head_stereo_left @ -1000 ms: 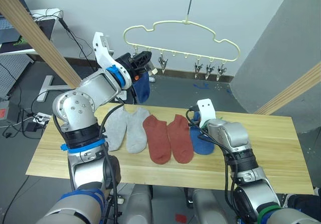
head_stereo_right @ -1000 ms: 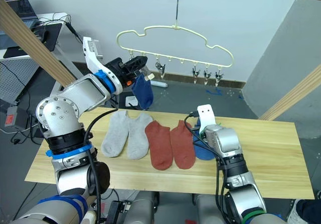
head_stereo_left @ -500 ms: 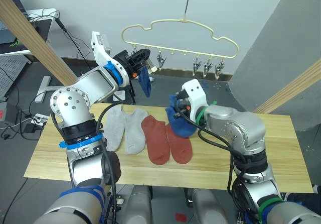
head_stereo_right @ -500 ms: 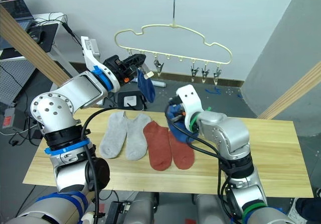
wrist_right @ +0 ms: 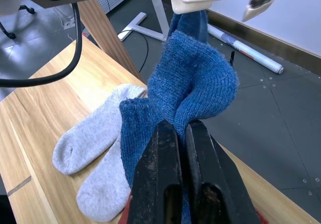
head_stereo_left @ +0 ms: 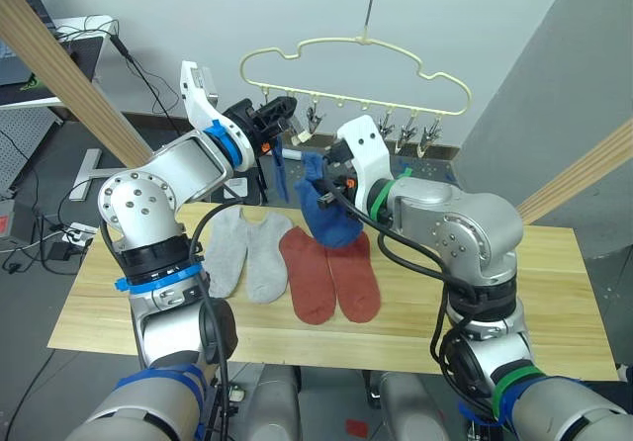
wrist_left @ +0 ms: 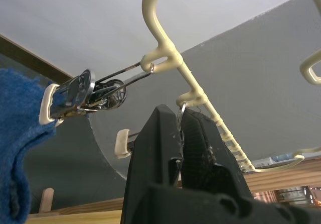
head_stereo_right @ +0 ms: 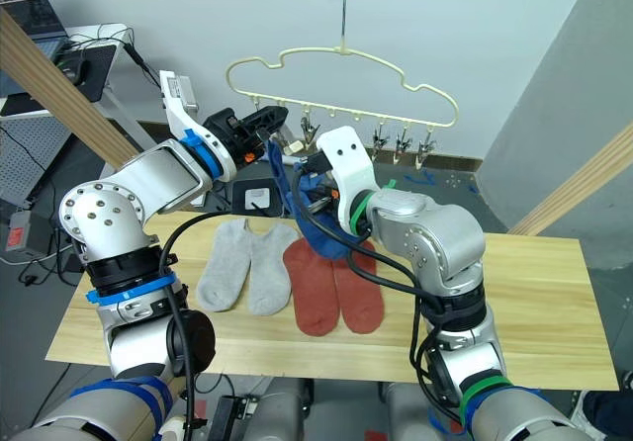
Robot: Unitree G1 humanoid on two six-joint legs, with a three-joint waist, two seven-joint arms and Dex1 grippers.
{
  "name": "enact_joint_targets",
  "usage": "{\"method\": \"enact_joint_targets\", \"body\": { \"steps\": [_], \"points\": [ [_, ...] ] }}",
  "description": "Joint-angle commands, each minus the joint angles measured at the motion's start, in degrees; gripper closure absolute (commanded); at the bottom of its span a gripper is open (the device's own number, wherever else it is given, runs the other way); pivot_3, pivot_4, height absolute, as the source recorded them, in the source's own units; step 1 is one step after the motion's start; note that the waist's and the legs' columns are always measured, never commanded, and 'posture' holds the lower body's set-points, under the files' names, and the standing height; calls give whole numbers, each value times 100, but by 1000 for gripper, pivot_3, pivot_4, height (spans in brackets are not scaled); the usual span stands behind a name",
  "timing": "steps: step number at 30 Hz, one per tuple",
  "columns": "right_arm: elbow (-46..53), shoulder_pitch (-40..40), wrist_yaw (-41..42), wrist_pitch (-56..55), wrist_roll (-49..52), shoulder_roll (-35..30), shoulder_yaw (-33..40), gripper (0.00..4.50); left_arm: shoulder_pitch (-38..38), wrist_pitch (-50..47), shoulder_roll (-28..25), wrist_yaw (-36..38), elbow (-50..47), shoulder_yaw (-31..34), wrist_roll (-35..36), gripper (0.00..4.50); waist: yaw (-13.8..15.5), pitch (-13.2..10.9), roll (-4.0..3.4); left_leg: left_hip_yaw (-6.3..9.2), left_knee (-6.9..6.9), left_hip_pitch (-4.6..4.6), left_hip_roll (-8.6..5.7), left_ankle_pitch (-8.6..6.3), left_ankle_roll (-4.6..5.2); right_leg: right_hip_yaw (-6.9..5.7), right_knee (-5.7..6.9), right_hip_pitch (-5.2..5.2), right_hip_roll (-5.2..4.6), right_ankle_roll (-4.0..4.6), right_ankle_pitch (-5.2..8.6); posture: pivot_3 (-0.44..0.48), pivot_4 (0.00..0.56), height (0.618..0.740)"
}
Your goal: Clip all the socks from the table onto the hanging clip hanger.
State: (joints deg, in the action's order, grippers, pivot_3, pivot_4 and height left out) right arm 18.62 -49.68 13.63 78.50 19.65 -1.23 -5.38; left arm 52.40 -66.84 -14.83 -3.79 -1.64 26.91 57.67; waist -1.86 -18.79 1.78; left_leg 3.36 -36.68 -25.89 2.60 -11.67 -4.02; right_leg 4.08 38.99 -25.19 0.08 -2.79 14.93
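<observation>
Right pincer (wrist_right: 181,133) clamps a blue sock (wrist_right: 193,86) beneath the clip hanger (head_stereo_left: 356,60)

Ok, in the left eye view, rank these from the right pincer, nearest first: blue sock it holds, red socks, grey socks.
1. Blue sock, in the right pincer.
2. Red socks, on the table just below it.
3. Grey socks, farther to the robot's left.

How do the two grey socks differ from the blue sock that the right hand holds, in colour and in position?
The grey socks are light grey; the blue sock is dark blue. The grey socks lie flat, side by side, on the table; the blue sock is lifted off it, pinched in the right hand and bunched up below the clip hanger. No hand touches the grey socks. Both are short knit ankle socks.
</observation>
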Motion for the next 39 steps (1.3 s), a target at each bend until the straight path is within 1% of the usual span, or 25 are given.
{"method": "enact_joint_targets", "body": {
  "steps": [1, 15, 24, 31, 39],
  "points": [
    [61, -210, 40, -176, 115, 78, 131, 4481, 3, 80, -55, 36, -109, -6, 97, 4400, 0, 0, 0, 0, 1, 0, 0, 0, 0, 0, 0, -1, 0, 0, 0, -2, 353, 740],
    [-499, -588, 98, -619, 105, 240, 57, 4481, -48, 116, 12, -9, -151, -43, 97, 4400, -1, -1, -1, -1, 8, 0, 1, 1, -1, 0, -1, -5, 0, 0, 0, 10, 353, 740],
    [-547, -468, 113, -660, 108, 295, -89, 4481, -51, 154, 8, -45, -152, -52, 103, 4400, 0, -1, -1, -1, 17, 0, 1, 2, -3, 0, -3, -7, 0, 0, 0, 11, 353, 740],
    [-751, -637, 34, -789, 50, 482, -10, 4481, -75, 175, 39, -59, -163, -65, 118, 4400, -2, -1, -1, -1, 29, 1, 2, 6, -9, 0, -4, -11, 0, 0, 0, 10, 351, 740],
    [-972, -725, -72, -982, -64, 399, 81, 4481, -122, 171, 1, -69, -196, -47, 155, 4400, -1, -1, -1, -1, 35, 1, 2, 10, -17, -1, -5, -12, -1, 0, 0, 14, 346, 740]
  ]
}}
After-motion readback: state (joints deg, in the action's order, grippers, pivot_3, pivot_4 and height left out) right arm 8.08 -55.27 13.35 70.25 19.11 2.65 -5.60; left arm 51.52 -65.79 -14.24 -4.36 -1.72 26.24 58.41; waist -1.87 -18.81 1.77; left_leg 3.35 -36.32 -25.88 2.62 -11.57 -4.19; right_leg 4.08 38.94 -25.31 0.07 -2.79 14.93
